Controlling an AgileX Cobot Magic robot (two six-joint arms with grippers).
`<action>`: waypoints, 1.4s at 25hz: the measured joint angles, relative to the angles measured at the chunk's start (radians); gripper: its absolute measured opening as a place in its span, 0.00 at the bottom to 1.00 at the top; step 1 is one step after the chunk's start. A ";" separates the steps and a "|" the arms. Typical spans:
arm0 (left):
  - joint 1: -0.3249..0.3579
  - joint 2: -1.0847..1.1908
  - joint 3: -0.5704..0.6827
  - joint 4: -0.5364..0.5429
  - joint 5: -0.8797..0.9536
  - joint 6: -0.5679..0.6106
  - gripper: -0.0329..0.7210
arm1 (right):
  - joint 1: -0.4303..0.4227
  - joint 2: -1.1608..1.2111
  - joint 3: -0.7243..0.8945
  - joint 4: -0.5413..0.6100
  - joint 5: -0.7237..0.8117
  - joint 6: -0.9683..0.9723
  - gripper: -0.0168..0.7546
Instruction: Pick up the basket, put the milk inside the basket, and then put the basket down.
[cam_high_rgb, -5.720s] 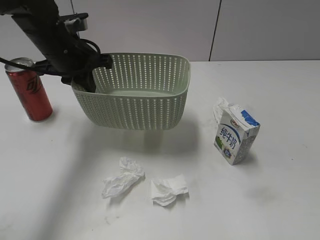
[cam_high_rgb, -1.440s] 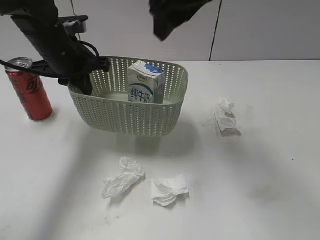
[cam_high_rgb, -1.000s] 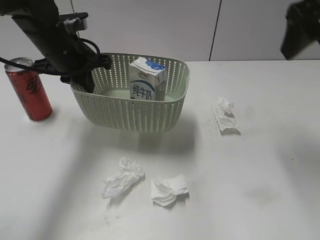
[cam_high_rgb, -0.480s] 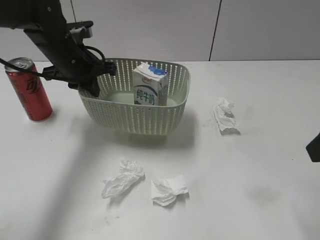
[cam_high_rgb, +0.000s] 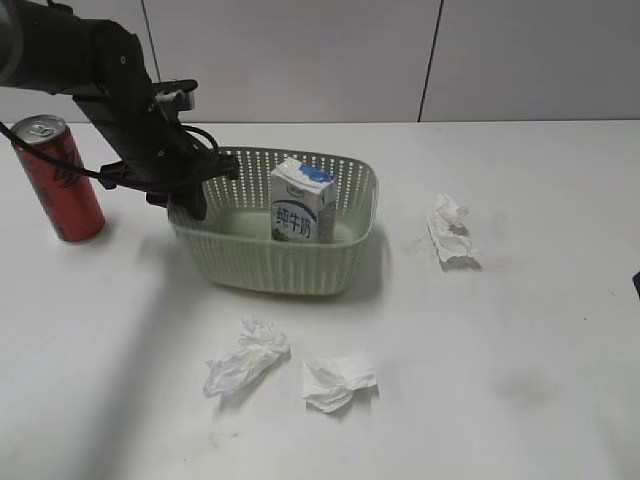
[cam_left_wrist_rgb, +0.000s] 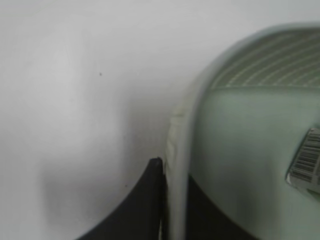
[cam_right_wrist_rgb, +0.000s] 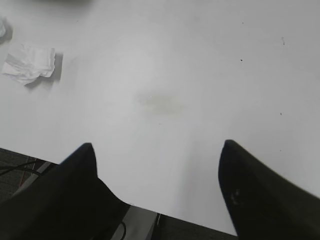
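The pale green basket (cam_high_rgb: 290, 262) sits low on the white table, left of centre. The milk (cam_high_rgb: 300, 204), a white carton with a blue top, stands upright inside it. My left gripper (cam_high_rgb: 188, 200) is shut on the basket's left rim. In the left wrist view its two dark fingers (cam_left_wrist_rgb: 174, 172) pinch the basket wall (cam_left_wrist_rgb: 235, 125), and the carton's barcode (cam_left_wrist_rgb: 306, 162) shows at the right. My right gripper (cam_right_wrist_rgb: 156, 150) is open and empty above the table's front edge; it is nearly out of the exterior view at the far right.
A red soda can (cam_high_rgb: 58, 178) stands left of the basket. Two crumpled tissues (cam_high_rgb: 245, 357) (cam_high_rgb: 338, 381) lie in front of it and a third (cam_high_rgb: 450, 230) to its right. One tissue shows in the right wrist view (cam_right_wrist_rgb: 30, 63). A wall runs behind the table.
The milk went from the table into the basket. My left gripper has lowered the basket down to the table and slightly right. The right arm has withdrawn to the far right edge.
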 joint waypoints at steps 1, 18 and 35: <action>0.000 0.000 0.000 -0.005 -0.001 0.000 0.14 | 0.000 0.000 0.000 0.000 0.000 0.000 0.77; 0.000 -0.311 -0.046 0.011 0.289 -0.003 0.89 | 0.000 0.000 0.000 0.018 0.001 -0.002 0.77; -0.003 -1.069 0.168 0.094 0.512 -0.002 0.82 | 0.012 -0.241 0.117 0.019 0.111 -0.067 0.77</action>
